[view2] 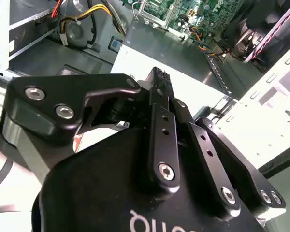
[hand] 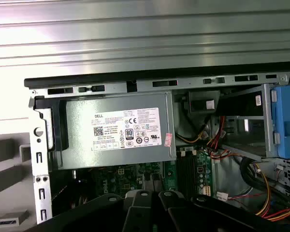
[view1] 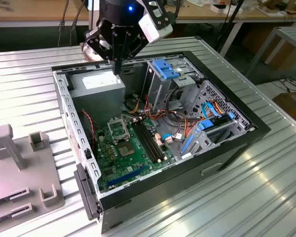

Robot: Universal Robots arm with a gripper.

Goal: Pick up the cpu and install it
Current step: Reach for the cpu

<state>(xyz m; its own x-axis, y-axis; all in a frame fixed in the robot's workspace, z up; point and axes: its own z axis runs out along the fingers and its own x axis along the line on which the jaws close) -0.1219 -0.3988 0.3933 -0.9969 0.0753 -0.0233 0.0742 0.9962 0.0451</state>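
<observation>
The gripper (view1: 117,68) hangs above the grey power supply (view1: 97,85) inside the open computer case (view1: 153,183). Its fingers (view2: 162,121) seem pressed together. They pinch nothing.

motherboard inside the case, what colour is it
The motherboard is green, clearest in the exterior view.

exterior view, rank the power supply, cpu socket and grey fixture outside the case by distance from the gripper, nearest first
1. Power supply: just beneath the gripper.
2. CPU socket: on the green board, mid-case.
3. Grey fixture: on the table outside the case, at the exterior view's left.
</observation>
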